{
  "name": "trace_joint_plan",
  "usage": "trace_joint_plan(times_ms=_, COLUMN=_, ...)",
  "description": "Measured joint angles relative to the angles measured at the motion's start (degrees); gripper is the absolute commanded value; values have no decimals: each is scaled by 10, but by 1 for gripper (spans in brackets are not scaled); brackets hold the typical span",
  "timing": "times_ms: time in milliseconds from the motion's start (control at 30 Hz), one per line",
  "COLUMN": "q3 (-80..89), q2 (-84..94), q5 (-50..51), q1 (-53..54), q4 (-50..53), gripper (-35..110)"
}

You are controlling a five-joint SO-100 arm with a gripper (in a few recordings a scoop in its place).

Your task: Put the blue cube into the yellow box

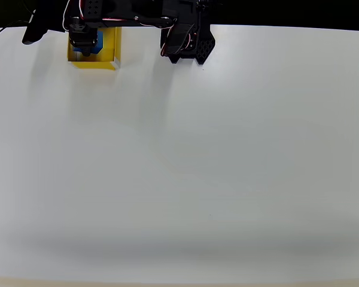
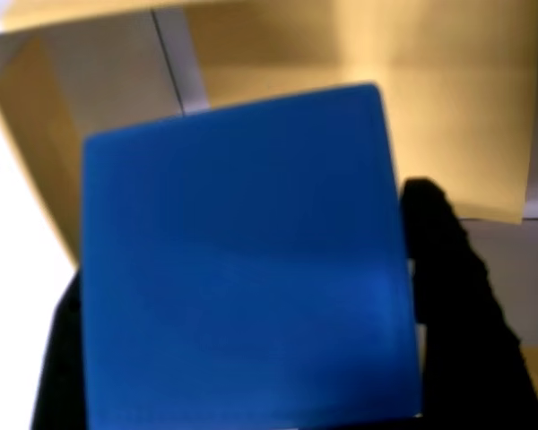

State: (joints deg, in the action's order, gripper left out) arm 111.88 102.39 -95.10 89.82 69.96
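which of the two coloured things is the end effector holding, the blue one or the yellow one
The blue cube, with a dark finger at its side. The yellow box lies beneath it, not gripped.

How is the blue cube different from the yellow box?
The blue cube is bright blue all over; the yellow box is yellow with thin pale walls. The cube is solid and closed, while the box is open on top. The cube is smaller and sits between the black fingers of the gripper; the box rests on the white table. Both have square shapes with flat sides.
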Motion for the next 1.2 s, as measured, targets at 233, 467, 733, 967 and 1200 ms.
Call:
trace_joint_plan(times_ms=233, q3=69, q2=32, q5=0, q1=9, q4=-47, gripper=8)
trace_joint_plan(times_ms=467, q3=122, q2=66, q5=0, q1=22, q4=-81, gripper=22)
trace_joint_plan(times_ms=733, q3=149, q2=72, q5=1, q1=37, q4=-120, gripper=33)
trace_joint_plan(times_ms=967, q3=124, q2=72, q5=-15, q1=50, q4=-65, gripper=35)
trace_joint_plan(times_ms=1200, q3=-38, q2=72, q5=-51, q1=50, q4=103, gripper=27)
